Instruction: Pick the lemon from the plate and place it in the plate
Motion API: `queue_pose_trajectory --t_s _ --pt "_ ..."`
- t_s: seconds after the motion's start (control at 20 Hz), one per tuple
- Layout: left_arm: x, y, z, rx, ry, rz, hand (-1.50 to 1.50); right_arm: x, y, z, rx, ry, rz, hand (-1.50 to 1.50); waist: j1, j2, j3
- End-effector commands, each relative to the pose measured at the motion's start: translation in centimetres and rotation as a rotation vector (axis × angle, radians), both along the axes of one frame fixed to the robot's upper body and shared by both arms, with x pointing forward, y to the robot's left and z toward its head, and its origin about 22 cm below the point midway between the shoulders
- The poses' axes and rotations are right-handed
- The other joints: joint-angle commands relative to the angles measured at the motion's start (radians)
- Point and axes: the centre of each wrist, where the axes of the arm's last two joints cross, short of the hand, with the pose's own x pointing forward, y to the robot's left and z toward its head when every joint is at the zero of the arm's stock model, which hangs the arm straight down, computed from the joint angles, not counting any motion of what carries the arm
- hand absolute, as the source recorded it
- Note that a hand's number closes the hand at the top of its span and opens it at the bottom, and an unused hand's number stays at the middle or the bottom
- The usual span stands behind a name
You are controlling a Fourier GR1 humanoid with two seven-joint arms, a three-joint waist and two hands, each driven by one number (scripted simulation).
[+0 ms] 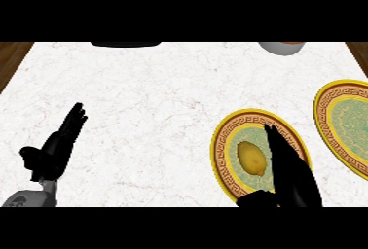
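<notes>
A yellow lemon (pixel 251 156) lies in the middle of a patterned plate (pixel 231 133) with a gold and brown rim, at the lower right of the white counter. My right hand (pixel 289 170) hovers over the right half of this plate, fingers straight and pointing away from me, just beside the lemon; I cannot tell whether they touch. A second plate (pixel 338 116) of the same pattern sits at the right edge, partly cut off. My left hand (pixel 57 143) rests open at the lower left, fingers up.
A dark object (pixel 126 44) shows at the counter's far edge, left of centre. A grey bowl-like object (pixel 282 47) sits at the far right edge. Wooden strips border the counter at both far corners.
</notes>
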Motion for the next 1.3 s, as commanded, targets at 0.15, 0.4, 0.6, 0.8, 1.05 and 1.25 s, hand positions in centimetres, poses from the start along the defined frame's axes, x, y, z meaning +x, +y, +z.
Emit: queue_pose_trajectory --t_s 0.15,0.4,0.6,0.8,1.05,1.25 --pt "1.1 0.1 0.2 0.0 -0.001 0.02 0.0 1.9 0.8 -1.0 -0.039 0.111 -0.02 -1.5 -0.002 0.0 0.0" --pt "0.1 0.7 -0.1 -0.005 -0.017 0.017 0.0 1.3 0.5 -3.0 -0.075 0.107 -0.02 -1.5 -0.002 -0.001 0.0" --pt "0.0 -0.9 1.0 -0.001 -0.002 0.0 0.0 3.6 -1.5 -5.8 -0.094 0.146 -0.055 -1.5 0.001 0.0 0.001" --pt "0.3 1.0 0.4 -0.004 -0.014 0.022 0.0 4.1 0.1 -5.5 -0.09 0.154 -0.05 -1.5 -0.001 -0.001 0.0" --pt "0.3 -2.4 0.7 0.014 -0.015 0.009 0.0 4.4 1.1 -7.9 -0.064 0.165 0.074 1.5 0.002 0.0 0.001" --pt "-0.5 -0.9 -1.6 0.005 -0.003 0.002 0.0 5.2 0.0 -8.5 -0.03 0.132 0.081 1.5 0.001 0.0 0.0"
